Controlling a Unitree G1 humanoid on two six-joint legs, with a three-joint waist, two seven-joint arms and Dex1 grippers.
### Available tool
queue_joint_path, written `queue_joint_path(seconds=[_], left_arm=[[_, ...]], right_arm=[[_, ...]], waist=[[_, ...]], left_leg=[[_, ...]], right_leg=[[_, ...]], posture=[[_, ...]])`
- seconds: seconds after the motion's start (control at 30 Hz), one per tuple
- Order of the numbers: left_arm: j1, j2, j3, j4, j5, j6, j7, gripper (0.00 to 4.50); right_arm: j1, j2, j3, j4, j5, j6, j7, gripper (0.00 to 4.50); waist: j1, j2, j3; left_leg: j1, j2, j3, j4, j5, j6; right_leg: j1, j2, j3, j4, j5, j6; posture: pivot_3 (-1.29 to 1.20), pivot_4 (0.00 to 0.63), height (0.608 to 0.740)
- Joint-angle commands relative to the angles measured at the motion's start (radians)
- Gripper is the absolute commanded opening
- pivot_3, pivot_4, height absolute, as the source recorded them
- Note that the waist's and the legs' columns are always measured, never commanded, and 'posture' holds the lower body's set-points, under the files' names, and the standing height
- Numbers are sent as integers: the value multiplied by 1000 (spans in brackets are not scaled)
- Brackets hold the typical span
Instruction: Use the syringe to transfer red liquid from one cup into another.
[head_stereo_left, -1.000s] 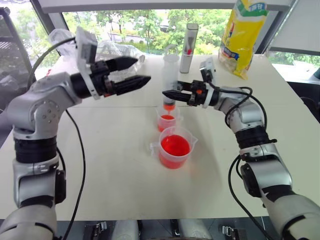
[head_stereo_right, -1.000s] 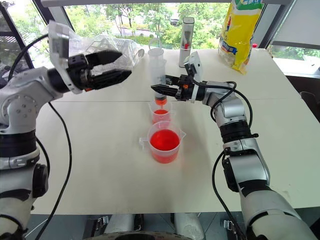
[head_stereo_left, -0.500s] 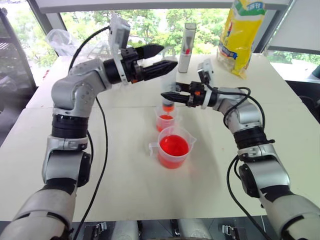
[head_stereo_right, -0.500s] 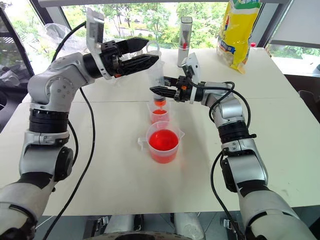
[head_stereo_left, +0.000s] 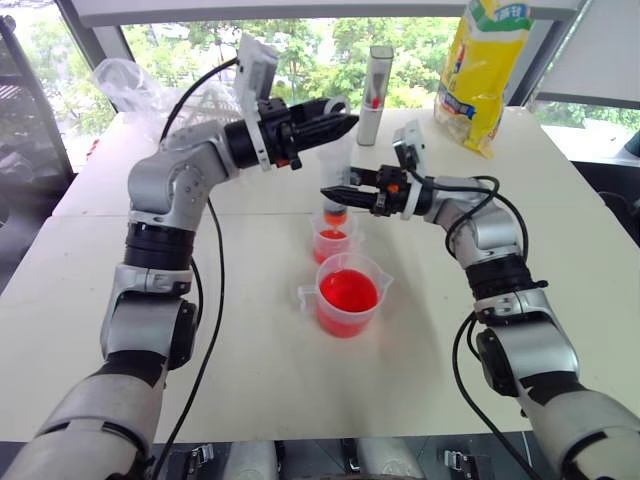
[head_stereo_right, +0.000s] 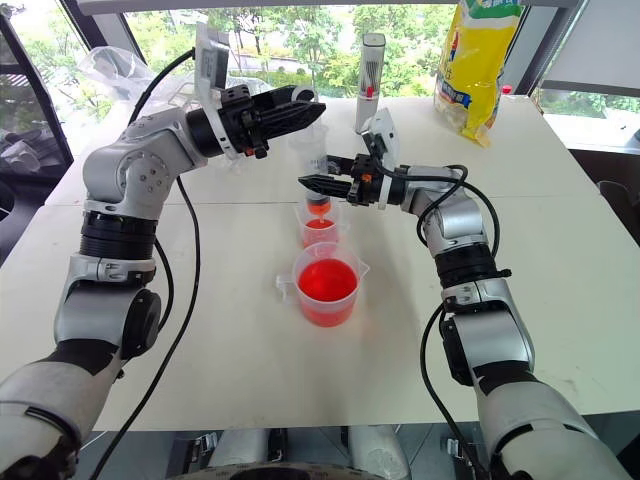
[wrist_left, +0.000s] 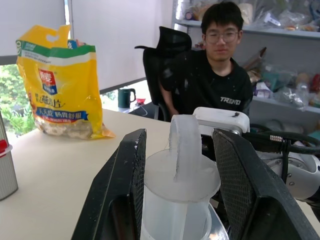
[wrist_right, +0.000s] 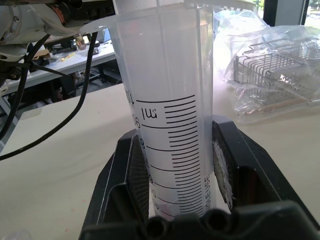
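A: How many cups are on the white table (head_stereo_left: 250, 330)?

B: Two, both holding red liquid (head_stereo_left: 347, 290). The larger handled beaker (head_stereo_left: 348, 296) stands nearer the robot, and the smaller cup (head_stereo_left: 331, 240) sits just behind it, close but apart.

A: And syringes?

B: One. The syringe (head_stereo_right: 311, 165) stands upright over the smaller cup, with a little red at its lower end. The right gripper (head_stereo_left: 335, 192) is pinched shut on the lower barrel. The left gripper (head_stereo_left: 338, 122) is at the syringe's top.

A: Is the left one gripping the plunger?

B: From the head views I cannot tell. The left wrist view shows the plunger's ring handle (wrist_left: 182, 145) between the two black fingers (wrist_left: 120, 190), which stand at either side of the top; whether they press on it I cannot say.

A: What else does a wrist view add?

B: The right wrist view shows the printed scale on the barrel (wrist_right: 170, 140) and a wire rack in a plastic bag (wrist_right: 270, 75). The left wrist view shows one person (wrist_left: 212, 75) seated behind the table, plus the yellow bag (wrist_left: 57, 90).

A: Anything else on the table?

B: One grey cylinder (head_stereo_left: 377, 82) stands at the far edge.
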Motion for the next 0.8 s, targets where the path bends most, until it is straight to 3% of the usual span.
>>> queue_joint_path(seconds=[0.03,0.8], left_arm=[[-7,3,-14,-47,19,-17,-18,1446],[36,8,-48,-74,74,2,-21,1446]], right_arm=[[-11,4,-16,-62,10,-1,7,1379],[-17,3,-27,-104,15,28,9,1379]], waist=[[0,0,0],[0,0,0]], left_leg=[[0,0,0,0,0,0],[0,0,0,0,0,0]], right_leg=[[0,0,0,0,0,0],[0,0,0,0,0,0]], posture=[[0,150,740],[0,150,740]])
